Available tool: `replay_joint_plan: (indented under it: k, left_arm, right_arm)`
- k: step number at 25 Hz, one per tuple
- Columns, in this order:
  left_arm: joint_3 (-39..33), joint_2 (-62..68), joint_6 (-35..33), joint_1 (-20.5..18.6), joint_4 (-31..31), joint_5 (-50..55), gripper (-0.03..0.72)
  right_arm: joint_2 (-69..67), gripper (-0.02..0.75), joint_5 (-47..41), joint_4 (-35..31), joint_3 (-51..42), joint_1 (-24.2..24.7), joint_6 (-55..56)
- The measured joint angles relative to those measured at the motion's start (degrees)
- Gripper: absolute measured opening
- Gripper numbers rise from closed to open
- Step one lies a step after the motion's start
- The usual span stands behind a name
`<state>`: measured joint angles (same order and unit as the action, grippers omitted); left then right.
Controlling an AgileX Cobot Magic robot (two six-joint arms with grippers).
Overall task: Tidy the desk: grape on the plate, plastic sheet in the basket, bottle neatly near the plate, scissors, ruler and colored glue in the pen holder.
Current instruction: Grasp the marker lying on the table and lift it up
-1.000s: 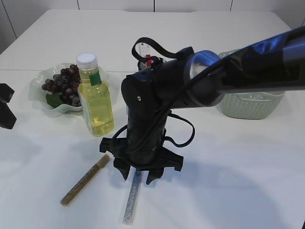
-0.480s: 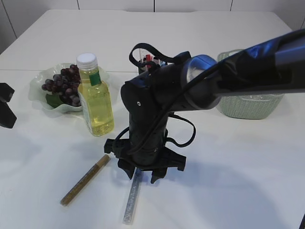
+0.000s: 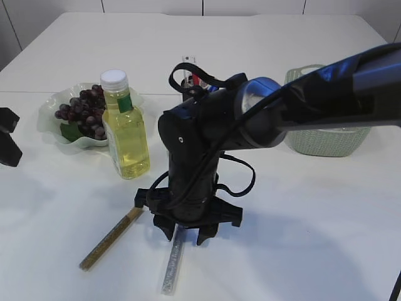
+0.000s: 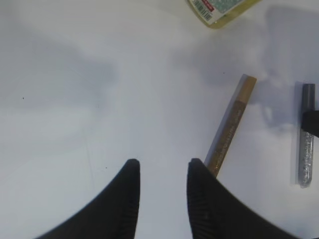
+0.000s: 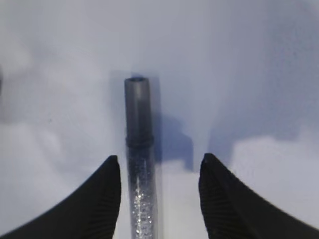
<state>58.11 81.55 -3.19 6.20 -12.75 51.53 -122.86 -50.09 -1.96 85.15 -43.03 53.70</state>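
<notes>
I am on the coloured-glue step. My right pincer [image 3: 186,233] hangs low over the white desk [image 3: 313,213], its jaws spread and empty, straddling the silver glitter glue tube with the grey cap [image 5: 140,164]. In the right wrist view the tube runs lengthwise between my two black fingers [image 5: 102,199], nearer the left one and touching neither as far as I can tell. It lies flat on the desk, cap end pointing away from me.

Just beside it, to the left in the exterior view, lies the gold glitter glue tube [image 3: 111,238], slanted and apart from the silver one. My left pincer [image 4: 162,199] waits off at the desk's left edge, jaws partly open with nothing between them.

The purple grapes [image 3: 84,113] already sit on the pale green wavy plate [image 3: 50,128], and the clear bottle of yellow liquid with a white cap [image 3: 125,128] stands upright right beside that plate. The dark pen holder [image 3: 191,83] is mostly hidden behind my right arm.

Next, I judge, I should centre the silver tube between my fingers, settle lower, close on it near the cap, then lift and carry it to the holder. A thin round tube may roll.
</notes>
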Motion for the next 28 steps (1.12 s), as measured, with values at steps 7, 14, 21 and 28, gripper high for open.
replay_joint_plan:
  k: [7, 14, 21, 28]
  left_arm:
    - [0.0, 0.0, 0.0, 0.0, 0.0, -0.3, 0.238]
    - [0.0, 0.0, 0.0, 0.0, 0.0, -0.3, 0.239]
    - [0.0, 0.0, 0.0, 0.0, 0.0, -0.3, 0.238]
    - [0.0, 0.0, 0.0, 0.0, 0.0, -0.3, 0.239]
  right_arm:
    - [-0.5, 0.405, 1.1, -2.4, 0.1, -0.5, -2.7]
    - [-2.1, 0.396, 0.8, -3.0, 2.4, -0.5, -3.7]
    - [-2.3, 0.258, 0.6, -2.6, 3.7, -0.5, -3.8]
    - [-3.4, 0.239, -1.1, -2.5, 3.9, -0.5, -4.1]
